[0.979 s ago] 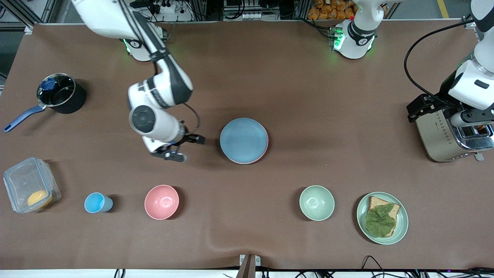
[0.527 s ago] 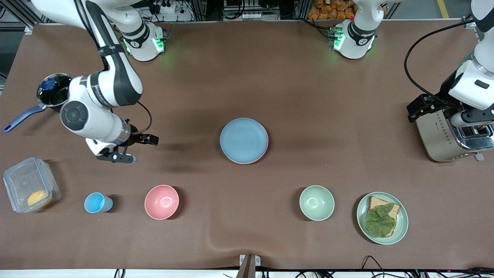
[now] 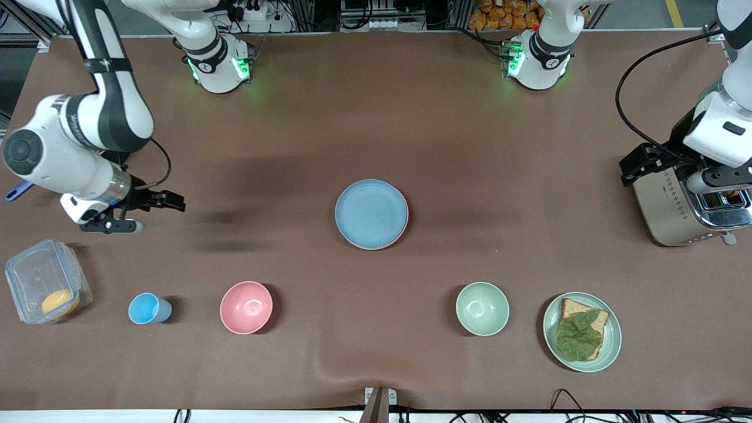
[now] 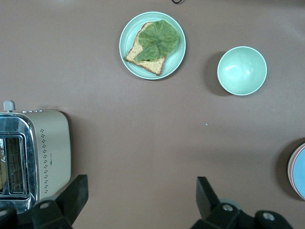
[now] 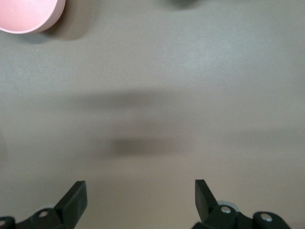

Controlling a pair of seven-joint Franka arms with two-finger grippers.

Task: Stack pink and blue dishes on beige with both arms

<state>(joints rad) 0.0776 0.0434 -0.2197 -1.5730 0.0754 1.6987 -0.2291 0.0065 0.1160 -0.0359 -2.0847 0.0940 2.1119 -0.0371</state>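
The light blue plate (image 3: 371, 212) lies mid-table on top of the pale pink plate (image 3: 403, 231), of which only a thin rim shows. The stack's edge also shows in the left wrist view: blue plate (image 4: 301, 174), pink plate (image 4: 290, 167), beige plate. Only a thin rim of the beige plate shows, below the pink one. My right gripper (image 3: 147, 212) (image 5: 140, 193) is open and empty over bare table toward the right arm's end, well away from the stack. My left gripper (image 4: 140, 191) hangs open and empty beside the toaster (image 4: 45, 152), and the left arm waits there.
Along the near edge stand a clear box (image 3: 44, 281) holding something orange, a small blue cup (image 3: 147, 308), a pink bowl (image 3: 247, 307), a green bowl (image 3: 482, 308) and a green plate (image 3: 611, 329) with toast and lettuce. A toaster (image 3: 675, 205) stands at the left arm's end.
The right arm has swung away from the plate stack toward its own end of the table, gripper open throughout. The plates and the left arm have not moved.
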